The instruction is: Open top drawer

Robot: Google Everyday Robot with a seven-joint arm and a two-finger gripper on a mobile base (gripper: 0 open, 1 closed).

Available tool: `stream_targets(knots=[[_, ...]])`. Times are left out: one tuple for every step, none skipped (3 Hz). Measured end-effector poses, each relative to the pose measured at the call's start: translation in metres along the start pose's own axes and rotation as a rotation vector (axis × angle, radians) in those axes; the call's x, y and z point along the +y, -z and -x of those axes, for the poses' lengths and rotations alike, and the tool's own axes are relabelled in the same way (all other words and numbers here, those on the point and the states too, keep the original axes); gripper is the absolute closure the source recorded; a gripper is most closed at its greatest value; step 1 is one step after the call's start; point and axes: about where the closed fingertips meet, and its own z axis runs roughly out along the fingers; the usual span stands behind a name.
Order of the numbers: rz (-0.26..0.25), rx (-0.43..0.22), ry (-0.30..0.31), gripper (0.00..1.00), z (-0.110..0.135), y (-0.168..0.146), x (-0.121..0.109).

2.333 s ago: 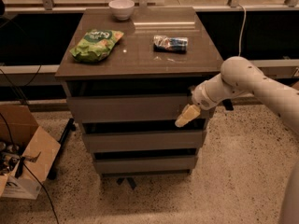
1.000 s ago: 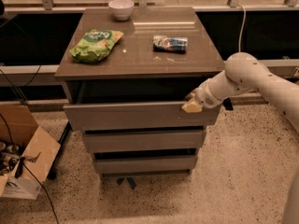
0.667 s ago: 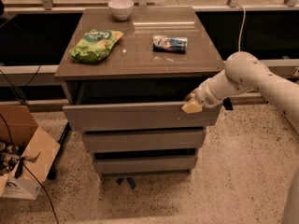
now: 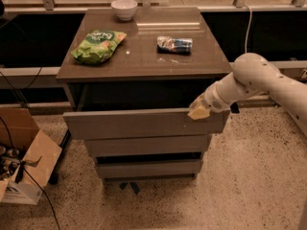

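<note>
Already part-way out, the top drawer (image 4: 144,123) juts forward from beneath the tabletop (image 4: 144,61), with a dark gap of open box showing under the tabletop's front edge. The robot's gripper (image 4: 199,112) sits at the upper lip of the drawer front, just below the tabletop's right front corner. Whether it is clamped on that lip or merely hooked against it cannot be told.

The hazards lie in that hold. The front panel has no handle, so a hold on the bare lip may slip off if the pull angles upward. Hauling from the right end alone may skew the drawer and jam it on its runners. Too long a pull may bring the box off its runners altogether or jolt the cabinet, shifting the green chip bag (image 4: 98,46), the can lying on its side and the white bowl (image 4: 124,8) resting on the tabletop.
</note>
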Motion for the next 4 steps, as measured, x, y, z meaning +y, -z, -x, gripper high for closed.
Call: stream_targets(knots=[[0.002, 0.000, 0.000, 0.73, 0.000, -0.001, 0.000], [0.006, 0.001, 0.001, 0.50, 0.000, -0.003, 0.001], [0.006, 0.001, 0.001, 0.27, 0.000, -0.003, 0.001], [0.011, 0.022, 0.065, 0.04, 0.020, -0.009, -0.001]])
